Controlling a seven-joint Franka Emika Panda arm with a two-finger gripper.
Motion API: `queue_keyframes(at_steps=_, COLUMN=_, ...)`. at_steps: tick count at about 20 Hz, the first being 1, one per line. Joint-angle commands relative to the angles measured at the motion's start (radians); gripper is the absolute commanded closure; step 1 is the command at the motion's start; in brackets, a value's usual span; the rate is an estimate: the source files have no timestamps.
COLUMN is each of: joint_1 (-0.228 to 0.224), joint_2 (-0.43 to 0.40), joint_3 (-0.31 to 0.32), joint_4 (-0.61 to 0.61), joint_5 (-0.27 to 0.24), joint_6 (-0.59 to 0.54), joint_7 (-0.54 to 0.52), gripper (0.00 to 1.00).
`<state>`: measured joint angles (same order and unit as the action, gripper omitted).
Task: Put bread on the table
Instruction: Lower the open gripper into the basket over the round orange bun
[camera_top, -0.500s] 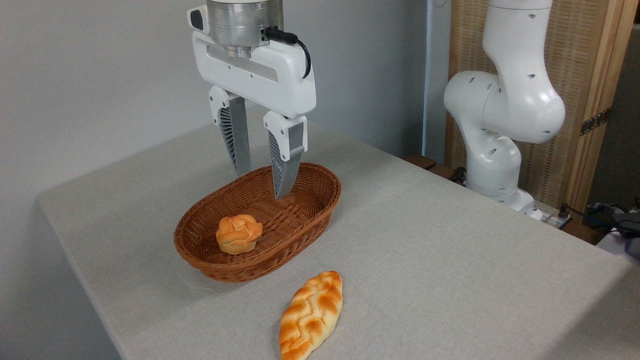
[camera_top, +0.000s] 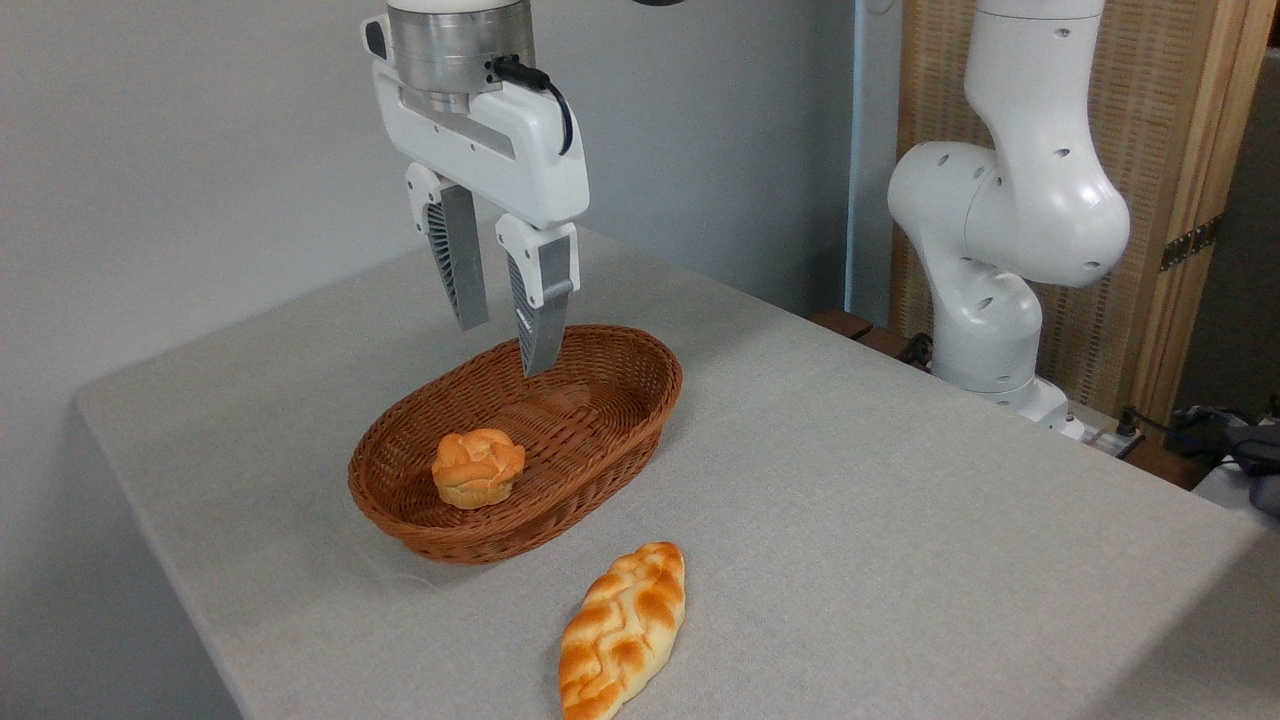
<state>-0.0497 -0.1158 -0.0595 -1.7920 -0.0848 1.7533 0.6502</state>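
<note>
Risk lies in the descent: the empty white two-finger gripper (camera_top: 502, 347), jaws parted above the brown oval wicker basket (camera_top: 610, 440), could clip the rim and miss the small orange-golden knobbly bun (camera_top: 477, 467) inside.

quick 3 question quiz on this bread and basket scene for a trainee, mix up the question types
1. True or false: the round bun lies on the table cloth.
2. Multiple choice: the braided loaf lies A) in the wicker basket, B) on the table in front of the basket, C) between the end effector's fingers.
3. Fill in: the end effector hangs over the basket's far end with its fingers ____ and nothing between them.

Key
1. False: the bun sits inside the basket.
2. B
3. open
</note>
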Motion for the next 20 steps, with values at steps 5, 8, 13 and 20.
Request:
queue_keyframes(at_steps=5, joint_1=-0.05, joint_2=-0.012, joint_3=0.007, joint_4=-0.095, joint_5=-0.01, joint_6=0.07, joint_7=0.069, gripper=0.0)
queue_keyframes(at_steps=8, joint_1=-0.071, joint_2=-0.012, joint_3=0.007, joint_4=-0.159, joint_5=-0.01, joint_6=0.182, joint_7=0.104, gripper=0.0)
queue_keyframes(at_steps=13, joint_1=-0.108, joint_2=-0.002, joint_3=0.007, joint_4=-0.23, joint_5=-0.01, joint_6=0.239, joint_7=0.215, gripper=0.0)
queue_keyframes(at_steps=20, joint_1=-0.136, joint_2=0.013, joint_3=0.007, joint_4=-0.311, joint_5=-0.009, joint_6=0.374, joint_7=0.264, gripper=0.0)
